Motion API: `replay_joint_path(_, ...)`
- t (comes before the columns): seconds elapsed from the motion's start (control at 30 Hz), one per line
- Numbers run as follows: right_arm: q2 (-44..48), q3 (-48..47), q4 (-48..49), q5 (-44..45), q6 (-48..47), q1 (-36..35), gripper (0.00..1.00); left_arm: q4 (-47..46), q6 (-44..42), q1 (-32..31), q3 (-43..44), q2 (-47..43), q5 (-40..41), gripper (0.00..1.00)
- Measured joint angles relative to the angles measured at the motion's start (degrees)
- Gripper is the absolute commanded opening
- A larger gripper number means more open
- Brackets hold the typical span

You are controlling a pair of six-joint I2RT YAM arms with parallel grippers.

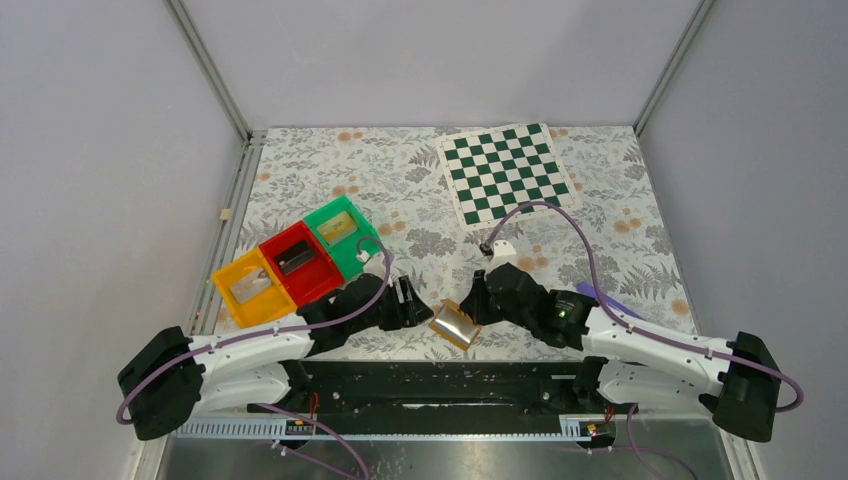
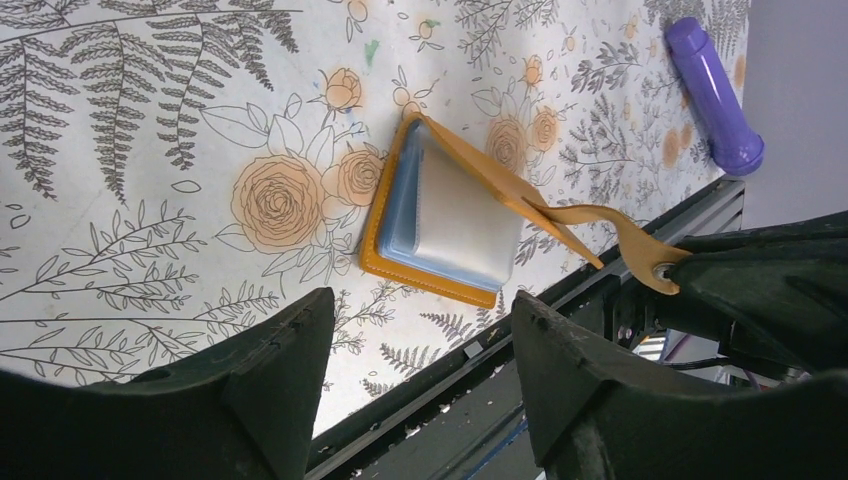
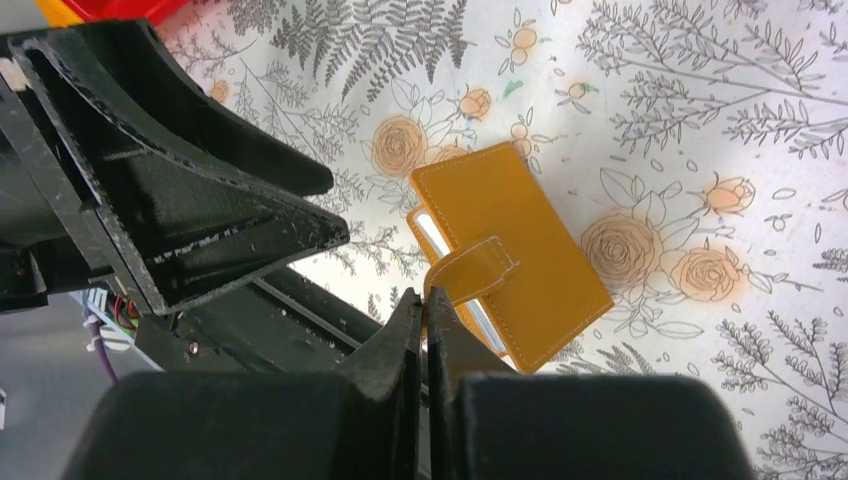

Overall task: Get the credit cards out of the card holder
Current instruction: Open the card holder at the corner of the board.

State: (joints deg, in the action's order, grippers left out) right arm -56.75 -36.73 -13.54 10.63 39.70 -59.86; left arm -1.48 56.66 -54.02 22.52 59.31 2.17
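One card holder (image 3: pixel 520 235) lies diagonally, strap (image 3: pixel 478 268) pinched by right claw (image 3: pixel 425 300).

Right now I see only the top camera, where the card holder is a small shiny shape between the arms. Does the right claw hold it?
Observer: Yes. In the right wrist view, the right claw is shut on the strap of the card holder.
Operator: Is the holder open?
Observer: Partly. The left wrist view shows it pulled open by the strap, with pale-blue sleeves and what looks like a whitish card inside.
Operator: And the left claw?
Observer: The left claw is open and does not touch the holder.
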Motion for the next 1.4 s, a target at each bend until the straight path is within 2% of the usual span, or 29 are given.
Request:
replay_joint_path(0.17,-4.22,-0.55,1.27,1.27,-2.4,1.4,0.0,-0.76,0.87,0.0,-0.55,0.42,0.09,0.62)
replay_joint_path(0.43,-7.15,-1.01,0.48,0.59,-7.52,12.96,0.03,-2.19,0.57,0.0,-1.92,0.31,-0.15,0.6)
replay_joint_path(0.77,-10.03,2.03,1.01,-1.16,-8.44,20.39,0.0,-3.02,-1.88,-0.02,3.17,8.63,-4.04,0.6)
replay_joint_path(1.17,-10.12,6.16,2.91,-3.41,-8.13,22.43,0.0,-6.95,-2.25,-0.07,3.15,12.11,-5.2,0.59)
replay_joint_path(1.3,-9.73,6.82,3.74,-4.28,-8.11,22.45,0.0,-10.08,-2.29,-0.07,3.15,14.71,-6.03,0.48)
replay_joint_path(1.4,-9.73,7.15,4.07,-4.33,-7.85,22.45,0.0,-11.74,-2.14,-0.07,3.15,16.55,-6.73,0.3)
